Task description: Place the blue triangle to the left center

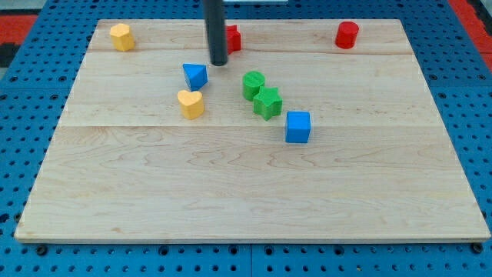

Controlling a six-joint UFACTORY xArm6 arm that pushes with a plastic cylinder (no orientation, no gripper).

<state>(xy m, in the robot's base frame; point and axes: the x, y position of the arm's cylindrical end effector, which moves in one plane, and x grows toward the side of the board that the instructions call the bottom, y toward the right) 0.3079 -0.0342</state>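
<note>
Blue cube (298, 127) is sitting nearest cam on surface (231, 192). I'm moving my tip (220, 62) just upper-right of blue triangle (195, 75), w/ yellow heart (191, 103) below it; no jaws, holding nothing.

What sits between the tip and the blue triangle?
Nothing: camera view shows only bare board between my tip and the blue triangle, just to its lower left.

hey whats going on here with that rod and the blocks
A robot arm with a dark rod is sliding blocks around a wooden board. My tip is moving just to the upper right of the blue triangle, close to it; contact can't be told. The triangle lies left of the board's middle, toward the view's top, with a yellow heart just below it. It has not reached the left center.
</note>
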